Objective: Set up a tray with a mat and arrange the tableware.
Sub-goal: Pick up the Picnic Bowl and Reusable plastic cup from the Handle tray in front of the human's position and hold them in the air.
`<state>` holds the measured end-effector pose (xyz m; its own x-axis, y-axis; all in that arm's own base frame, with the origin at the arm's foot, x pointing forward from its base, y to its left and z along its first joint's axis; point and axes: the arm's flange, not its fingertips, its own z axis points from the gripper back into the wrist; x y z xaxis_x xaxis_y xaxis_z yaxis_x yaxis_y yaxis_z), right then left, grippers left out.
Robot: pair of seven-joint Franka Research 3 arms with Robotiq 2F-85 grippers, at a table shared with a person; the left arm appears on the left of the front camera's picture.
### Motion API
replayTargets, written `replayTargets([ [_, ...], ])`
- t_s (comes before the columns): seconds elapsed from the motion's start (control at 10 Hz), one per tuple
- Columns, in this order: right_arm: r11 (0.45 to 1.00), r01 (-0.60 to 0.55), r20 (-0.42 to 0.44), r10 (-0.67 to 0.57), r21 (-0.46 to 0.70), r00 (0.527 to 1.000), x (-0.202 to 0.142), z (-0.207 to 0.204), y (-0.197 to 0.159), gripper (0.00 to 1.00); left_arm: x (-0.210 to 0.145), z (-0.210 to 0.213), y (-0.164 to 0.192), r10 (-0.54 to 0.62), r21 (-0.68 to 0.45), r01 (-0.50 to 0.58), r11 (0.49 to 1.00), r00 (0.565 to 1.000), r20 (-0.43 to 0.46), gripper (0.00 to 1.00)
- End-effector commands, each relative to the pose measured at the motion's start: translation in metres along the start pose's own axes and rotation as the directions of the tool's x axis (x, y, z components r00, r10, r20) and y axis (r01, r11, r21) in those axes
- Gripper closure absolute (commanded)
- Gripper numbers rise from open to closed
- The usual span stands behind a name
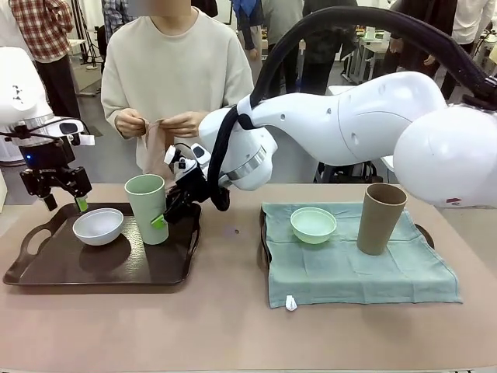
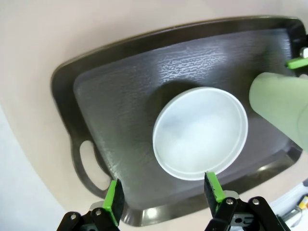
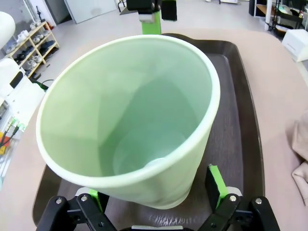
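A dark tray (image 1: 70, 264) at the left holds a small white bowl (image 1: 98, 225) and a tall pale-green tumbler (image 1: 147, 207), which stands upright. My right gripper (image 1: 162, 216) reaches across the table, its jaws open on either side of the tumbler (image 3: 130, 120), with the right finger (image 3: 215, 185) a little off the wall. My left gripper (image 1: 60, 189) hangs open over the tray's back-left corner; in its wrist view the white bowl (image 2: 200, 132) lies just beyond the open gripper (image 2: 163, 195). At the right, a mint-green bowl (image 1: 313, 224) and a tan-brown tumbler (image 1: 380, 218) stand on a green mat (image 1: 349, 268).
The mat covers a second dark tray (image 1: 263, 233). A person at the far side holds a beige cloth (image 1: 158, 144) in both hands above the table's back edge. Bare tabletop (image 1: 233, 326) runs between the trays and along the front.
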<state>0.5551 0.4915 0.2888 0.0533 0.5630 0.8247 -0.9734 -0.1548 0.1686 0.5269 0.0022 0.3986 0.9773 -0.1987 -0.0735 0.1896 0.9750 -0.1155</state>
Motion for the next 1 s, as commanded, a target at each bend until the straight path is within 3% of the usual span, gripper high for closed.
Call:
replayTargets([
  [0.0, 0.999, -0.037, 0.018, 0.037, 0.001, 0.999, 0.003, -0.012, -0.011, 0.0, 0.011, -0.011, 0.007, 0.007, 0.029, -0.007, 1.0, 1.0, 0.007, 0.12],
  [0.9, 0.998, -0.061, 0.063, 0.061, 0.014, 0.996, 0.005, -0.037, -0.023, 0.0, 0.021, -0.043, -0.006, 0.024, 0.015, -0.024, 1.0, 1.0, -0.019, 0.12],
])
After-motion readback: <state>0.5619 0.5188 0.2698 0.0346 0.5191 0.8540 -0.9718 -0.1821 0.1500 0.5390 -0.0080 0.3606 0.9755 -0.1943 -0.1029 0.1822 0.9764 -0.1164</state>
